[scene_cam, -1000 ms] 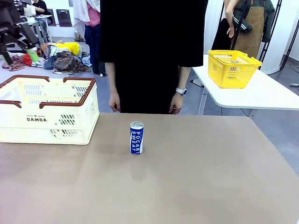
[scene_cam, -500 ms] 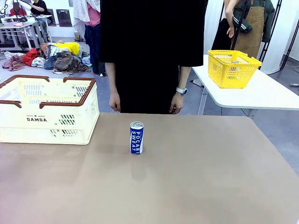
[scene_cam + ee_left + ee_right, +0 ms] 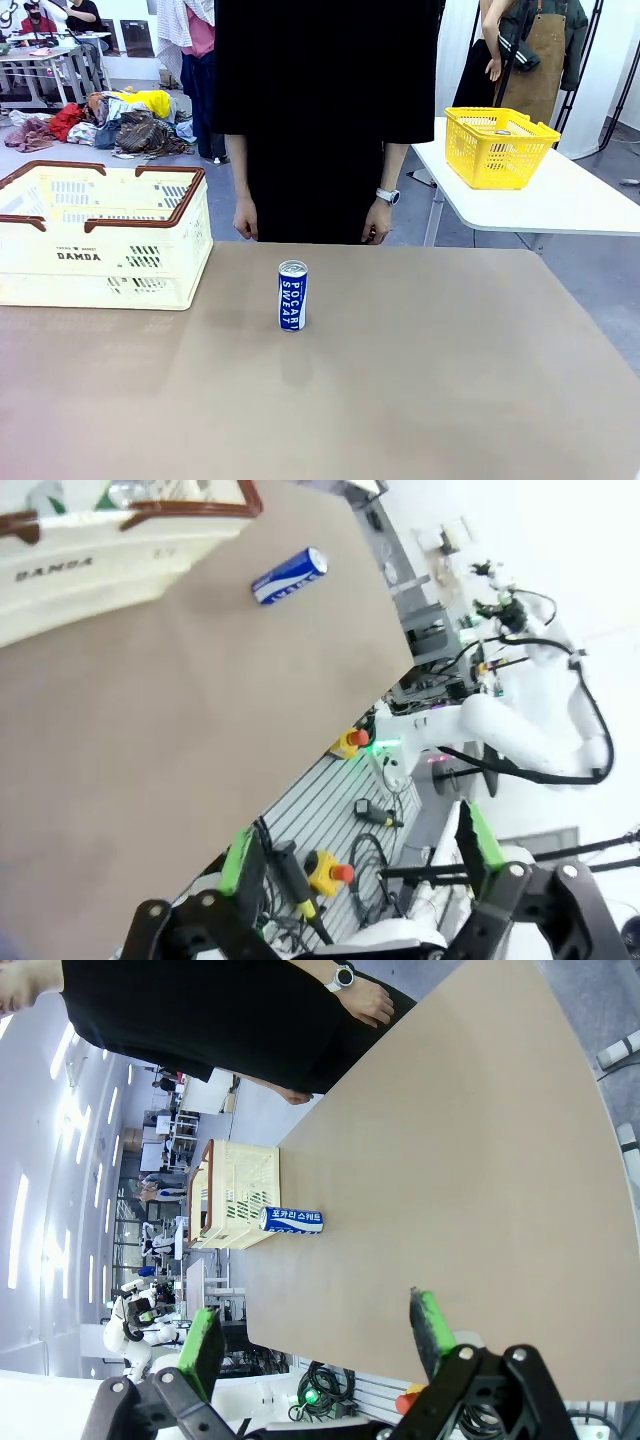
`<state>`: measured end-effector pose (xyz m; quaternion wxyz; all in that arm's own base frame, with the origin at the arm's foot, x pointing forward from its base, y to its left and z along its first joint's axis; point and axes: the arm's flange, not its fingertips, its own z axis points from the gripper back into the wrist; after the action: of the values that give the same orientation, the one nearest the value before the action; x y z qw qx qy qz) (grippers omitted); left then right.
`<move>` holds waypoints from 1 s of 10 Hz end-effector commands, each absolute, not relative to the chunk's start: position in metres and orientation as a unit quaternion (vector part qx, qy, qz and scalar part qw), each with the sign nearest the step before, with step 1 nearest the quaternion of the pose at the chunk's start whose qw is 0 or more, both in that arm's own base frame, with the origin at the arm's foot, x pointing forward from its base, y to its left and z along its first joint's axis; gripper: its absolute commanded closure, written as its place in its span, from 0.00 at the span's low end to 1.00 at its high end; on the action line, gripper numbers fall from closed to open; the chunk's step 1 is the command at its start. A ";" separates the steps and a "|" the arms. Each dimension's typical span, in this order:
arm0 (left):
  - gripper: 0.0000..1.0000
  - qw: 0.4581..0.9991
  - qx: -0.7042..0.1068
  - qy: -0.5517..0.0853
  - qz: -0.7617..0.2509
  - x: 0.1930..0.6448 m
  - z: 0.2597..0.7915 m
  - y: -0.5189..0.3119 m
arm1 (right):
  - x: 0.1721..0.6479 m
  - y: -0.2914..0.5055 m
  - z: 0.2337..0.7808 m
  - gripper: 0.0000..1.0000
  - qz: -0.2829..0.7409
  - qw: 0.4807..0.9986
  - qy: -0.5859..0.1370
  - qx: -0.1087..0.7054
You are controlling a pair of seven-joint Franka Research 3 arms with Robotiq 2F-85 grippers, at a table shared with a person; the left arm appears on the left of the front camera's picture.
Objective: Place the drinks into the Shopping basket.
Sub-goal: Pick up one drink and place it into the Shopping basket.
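Front view: one Pocari Sweat can stands upright on the brown surface, approx mid-surface, nothing touching it. The Shopping basket sits at the surface's left end, near the can but apart. Can't see inside it from here. A person stands at the far edge w/ hands hanging, not reaching in. The yellow mesh basket is on a separate white table, not the target.

Left wrist view: left claw is spread wide w/ nothing btwn the pads. It's back from the work, aimed past the surface's near edge. Can and basket are far off at the top of the view.

Right wrist view: right claw is also wide and empty, near the surface's near edge. The view is rolled, so the can looks sideways, w/ the basket just behind it.

Step in hand, my read: pick up the can; neither claw is near it yet. The left arm is prob the better choice since the basket's on its side.
- Keep the jaws wide until they straddle the can.
- Centre the pads on the mid-body and close gently. Thin aluminium dents, and a slim can tips if one pad hits first.
- Lift clear of the brown rim, lower inside the basket, and release low.
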<state>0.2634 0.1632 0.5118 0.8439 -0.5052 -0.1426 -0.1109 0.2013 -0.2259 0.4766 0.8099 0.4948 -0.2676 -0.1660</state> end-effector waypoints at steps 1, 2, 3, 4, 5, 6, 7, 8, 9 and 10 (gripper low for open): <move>0.00 0.865 -0.475 -0.123 -0.111 0.260 0.539 0.133 | 0.202 -0.227 0.478 0.00 -0.156 0.805 -0.278 0.500; 0.00 0.865 -0.475 -0.123 -0.111 0.260 0.539 0.133 | 0.202 -0.227 0.478 0.00 -0.156 0.805 -0.278 0.500; 0.00 0.865 -0.475 -0.123 -0.111 0.260 0.539 0.133 | 0.202 -0.227 0.478 0.00 -0.156 0.805 -0.278 0.500; 0.00 0.865 -0.475 -0.123 -0.111 0.260 0.539 0.133 | 0.202 -0.227 0.478 0.00 -0.156 0.805 -0.278 0.500; 0.00 0.865 -0.475 -0.123 -0.111 0.260 0.539 0.133 | 0.202 -0.227 0.478 0.00 -0.156 0.805 -0.278 0.500; 0.00 0.865 -0.475 -0.123 -0.111 0.260 0.539 0.133 | 0.202 -0.227 0.478 0.00 -0.156 0.805 -0.278 0.500; 0.00 0.865 -0.475 -0.123 -0.111 0.260 0.539 0.133 | 0.202 -0.227 0.478 0.00 -0.156 0.805 -0.278 0.500; 0.00 0.865 -0.475 -0.123 -0.111 0.260 0.539 0.133 | 0.202 -0.227 0.478 0.00 -0.156 0.805 -0.278 0.500; 0.00 0.865 -0.475 -0.123 -0.111 0.260 0.539 0.133 | 0.202 -0.227 0.478 0.00 -0.156 0.805 -0.278 0.500; 0.00 0.865 -0.475 -0.123 -0.111 0.260 0.539 0.133 | 0.202 -0.227 0.478 0.00 -0.156 0.805 -0.278 0.500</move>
<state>0.2625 0.1323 0.5369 0.8696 -0.4645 -0.1228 -0.1138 0.2013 -0.2259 0.4767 0.8099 0.4948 -0.2677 -0.1659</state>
